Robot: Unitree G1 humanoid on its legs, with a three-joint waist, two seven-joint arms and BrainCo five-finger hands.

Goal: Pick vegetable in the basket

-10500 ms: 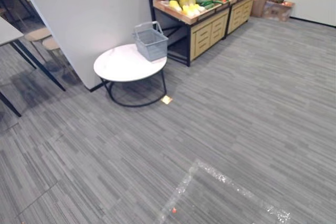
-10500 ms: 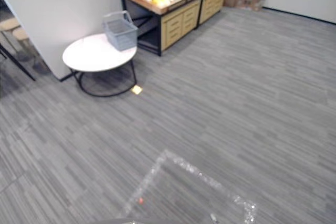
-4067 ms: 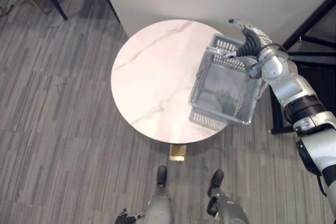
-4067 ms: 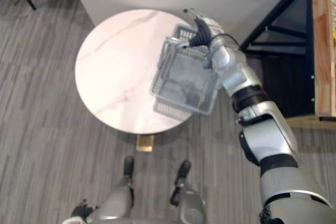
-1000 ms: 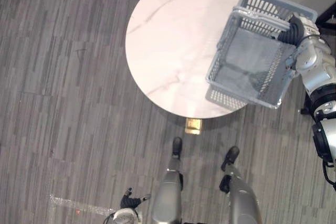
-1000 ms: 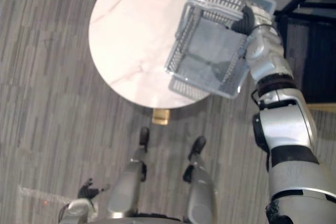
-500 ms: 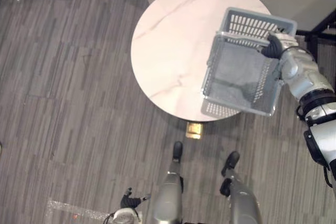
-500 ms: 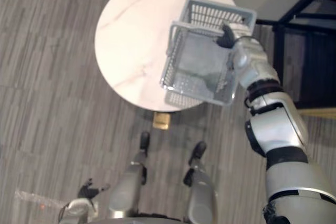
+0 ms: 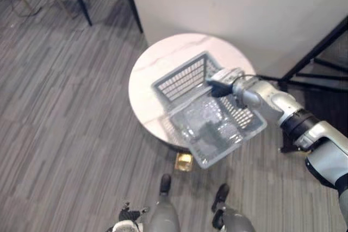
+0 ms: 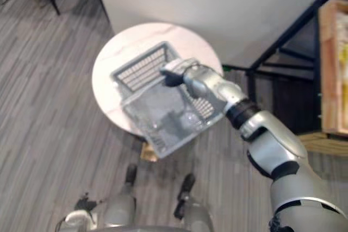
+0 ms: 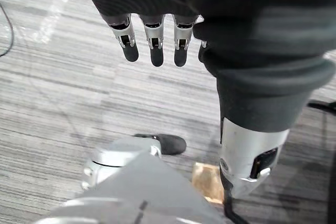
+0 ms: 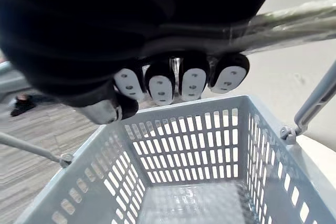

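I am holding the basket (image 9: 209, 120) with my right hand (image 9: 222, 82), and it is hanging tilted over the near right part of the round table (image 9: 157, 61), its near corner reaching out past the table's edge over the floor. It is a grey plastic box, rectangular, its walls pierced with rows of small slots and its flat bottom showing through the open top. My fingers (image 12: 191, 80) are curling tight round the thin metal handle (image 12: 294, 19), which is running under my palm, with the white-padded tips tucked in a row above the basket's far wall. The table top is smooth and white with faint marble veins, standing on a dark frame against a plain pale wall (image 9: 228, 4). A small yellowish piece (image 9: 184, 160) is lying on the striped grey carpet (image 9: 65, 123) just under the table's near edge. To the right a black metal frame (image 9: 321, 42) is leaning up beside a wooden stand (image 10: 334, 69). My left hand (image 11: 152, 43) is hanging low at my side, its fingers straight and loose, side by side above the carpet
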